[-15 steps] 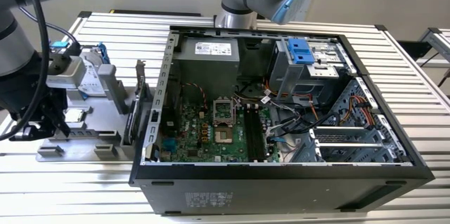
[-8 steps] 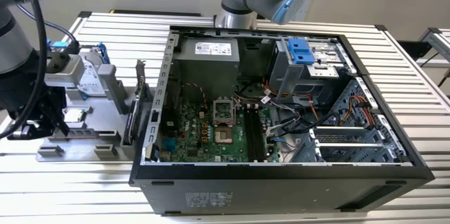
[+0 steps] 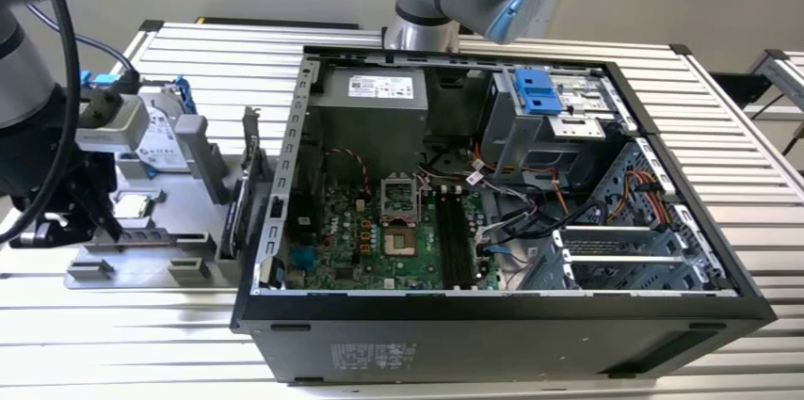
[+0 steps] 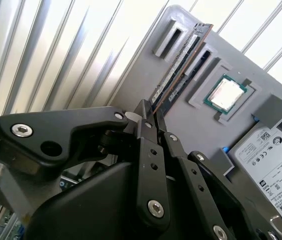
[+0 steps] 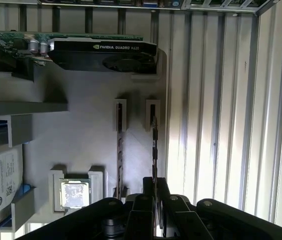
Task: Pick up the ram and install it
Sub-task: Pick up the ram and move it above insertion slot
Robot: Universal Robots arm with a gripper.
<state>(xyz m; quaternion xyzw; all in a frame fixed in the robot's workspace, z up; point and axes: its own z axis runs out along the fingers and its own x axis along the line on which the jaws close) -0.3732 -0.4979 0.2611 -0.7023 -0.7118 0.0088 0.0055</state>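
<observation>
Pick in progress: gripper (image 4: 149,114) fingers pinch the near end of the ram (image 4: 180,65), which is held on edge above its tray (image 3: 176,212) slot at the exterior view's left; already lifted, motherboard slots (image 3: 455,240) look empty.

Grey holder (image 5: 81,145): ram (image 5: 154,145) edge-on above slot, claw (image 5: 154,181) pinching its end; CPU (image 5: 75,194) nearby

Your gripper (image 4: 149,110) is matt black metal with shiny screw heads; the ram (image 4: 178,66), bare circuit board; the tray (image 4: 141,75), matt grey plastic; the table (image 4: 56,50), ribbed bright metal.
</observation>
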